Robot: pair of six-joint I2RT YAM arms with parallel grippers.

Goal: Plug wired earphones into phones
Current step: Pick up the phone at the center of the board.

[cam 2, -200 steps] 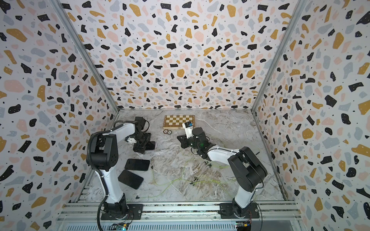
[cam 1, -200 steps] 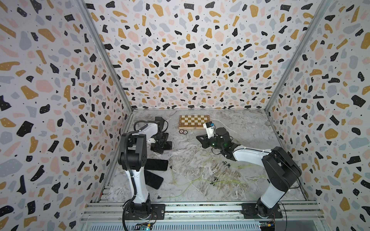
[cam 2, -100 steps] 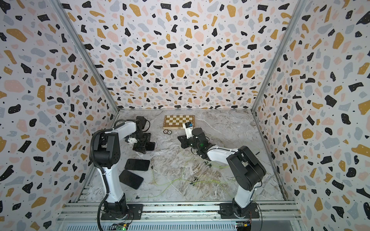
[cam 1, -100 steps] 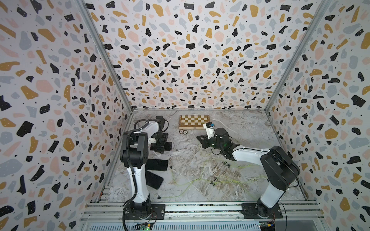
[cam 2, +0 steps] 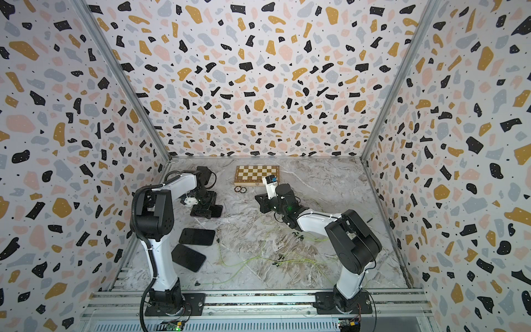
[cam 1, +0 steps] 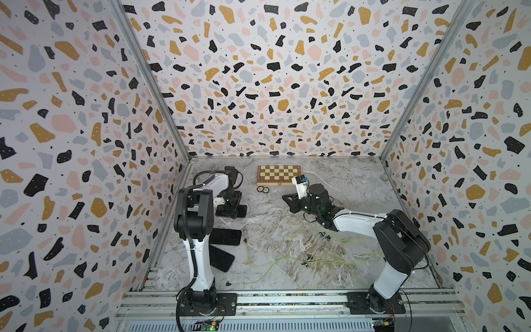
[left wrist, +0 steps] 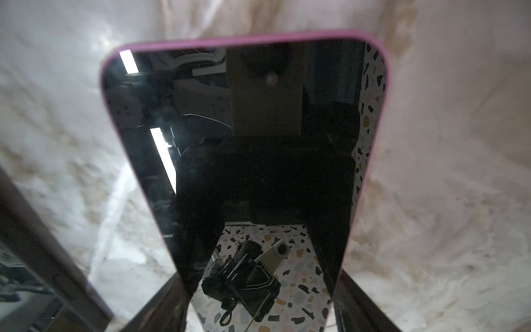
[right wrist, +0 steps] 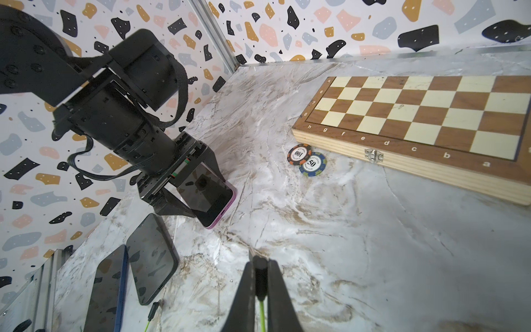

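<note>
A pink-edged phone (left wrist: 258,129) lies screen up on the marble floor at the back left. My left gripper (left wrist: 263,304) reaches over it, and both fingers press its long edges (right wrist: 207,198). My right gripper (right wrist: 260,260) is shut on the small black plug of a pale green earphone cord (right wrist: 262,313). It hovers a short way to the right of that phone (cam 1: 242,210). Two more phones (cam 1: 227,237) (cam 1: 221,258) lie flat nearer the front, one of them blue-edged (right wrist: 106,287). Another plug (right wrist: 153,310) rests just off the end of the black phone (right wrist: 150,257). Loose cords (cam 1: 316,257) sprawl across the middle.
A wooden chessboard (cam 1: 278,175) lies at the back with two poker chips (cam 1: 263,189) beside it. The patterned left wall (right wrist: 43,172) stands close behind the left arm. Metal rails (cam 1: 287,299) run along the front edge.
The left gripper's fingers have drawn inward onto the pink-edged phone's sides. The right gripper has kept its place with the plug.
</note>
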